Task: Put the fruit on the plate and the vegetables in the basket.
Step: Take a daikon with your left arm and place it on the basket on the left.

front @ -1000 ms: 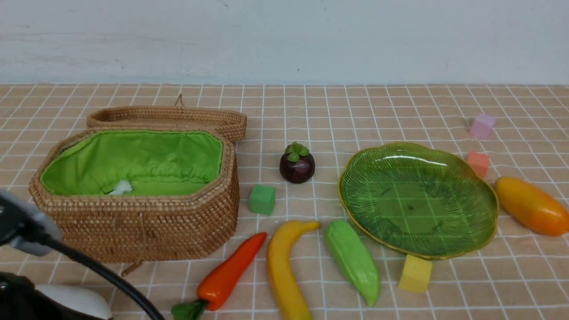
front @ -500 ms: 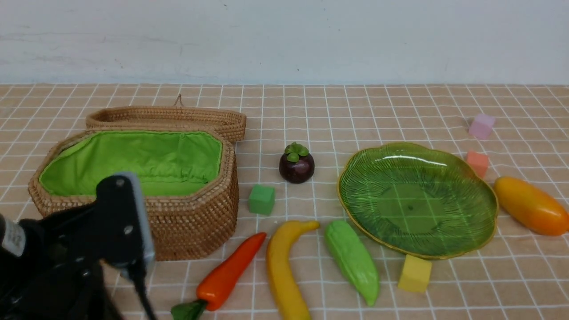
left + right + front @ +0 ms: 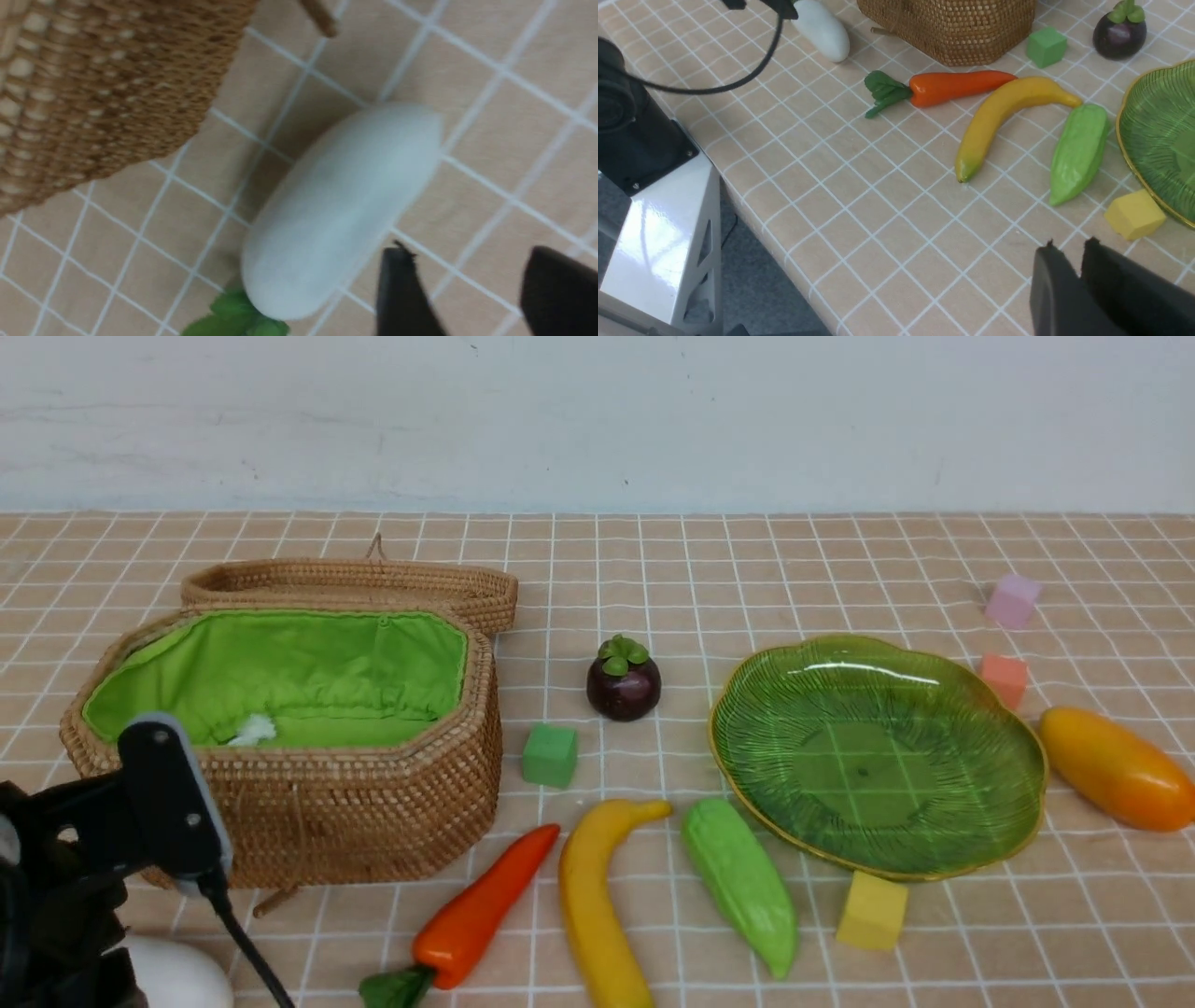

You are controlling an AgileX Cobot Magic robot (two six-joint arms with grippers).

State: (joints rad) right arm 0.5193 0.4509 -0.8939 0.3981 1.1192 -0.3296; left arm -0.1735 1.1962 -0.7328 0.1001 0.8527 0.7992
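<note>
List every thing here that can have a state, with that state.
basket, lid open
plate, empty
left gripper, open, holding nothing
right gripper, shut, holding nothing
white vegetable, on the table, ungripped
carrot, on the table
gourd, on the table
banana, on the table
mangosteen, upright on the table
mango, on the table

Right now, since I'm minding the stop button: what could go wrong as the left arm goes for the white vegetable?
1. The left fingers are open but off to one side of the white vegetable, not astride it; closing here might only nudge it away.
2. It looks smooth and rounded, so it may slip from a grip.
3. The basket wall stands close by; the lift could clip it.
</note>
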